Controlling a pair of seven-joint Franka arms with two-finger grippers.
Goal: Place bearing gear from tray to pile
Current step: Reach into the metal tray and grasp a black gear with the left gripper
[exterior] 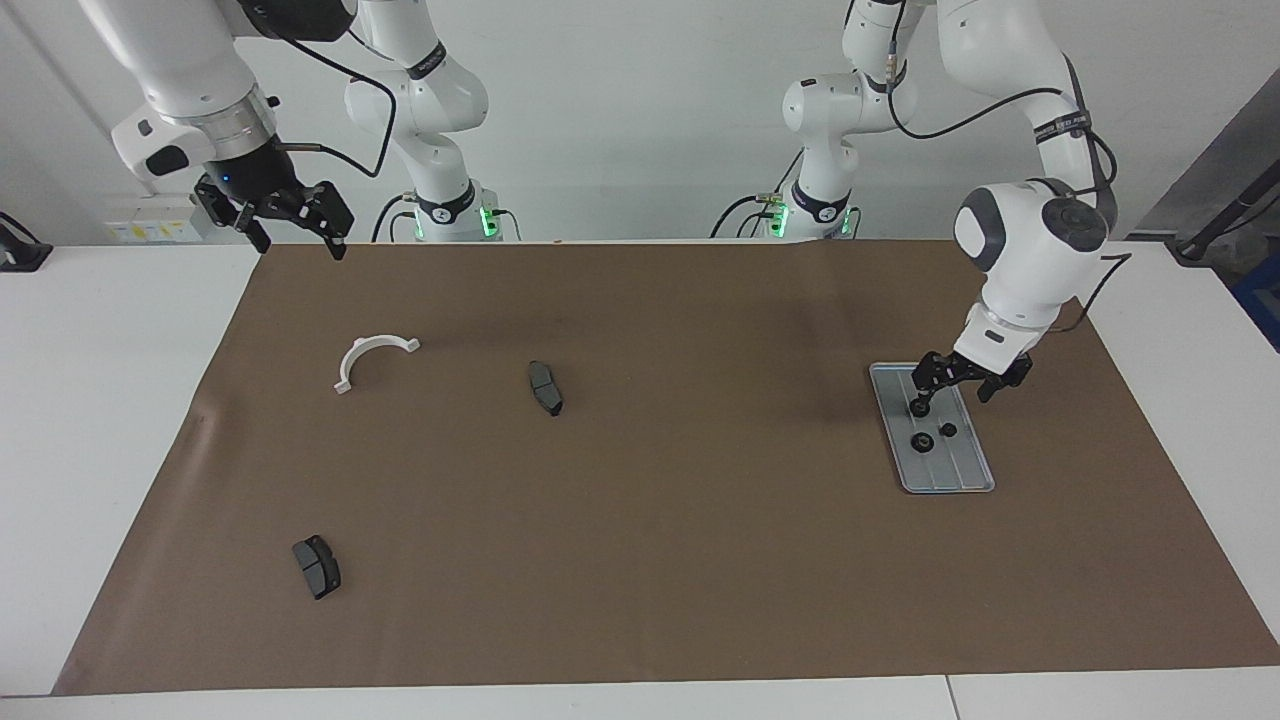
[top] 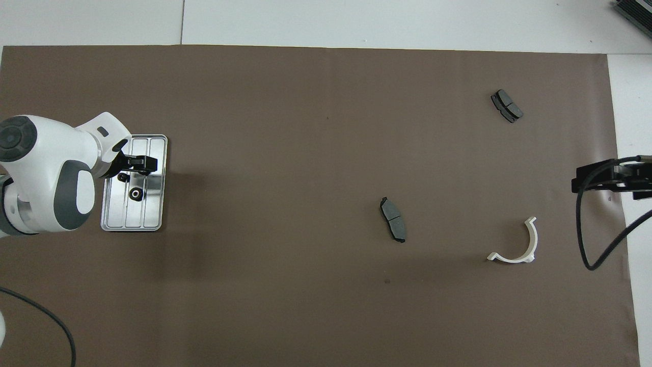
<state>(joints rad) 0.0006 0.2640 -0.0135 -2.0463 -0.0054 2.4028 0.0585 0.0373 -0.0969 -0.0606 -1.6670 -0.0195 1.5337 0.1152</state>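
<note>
Grey pads, white half-ring, well apart

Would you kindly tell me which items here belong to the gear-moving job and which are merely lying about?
Job:
- tray
- black gears in it
- left gripper over the tray

Lying about:
- white half-ring
- two dark grey pads
- right gripper, waiting

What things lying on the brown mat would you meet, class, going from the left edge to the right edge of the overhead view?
Tray → brake pad near the mat's middle → white half-ring. The second brake pad overlaps the half-ring in this order, so it is left out.
</note>
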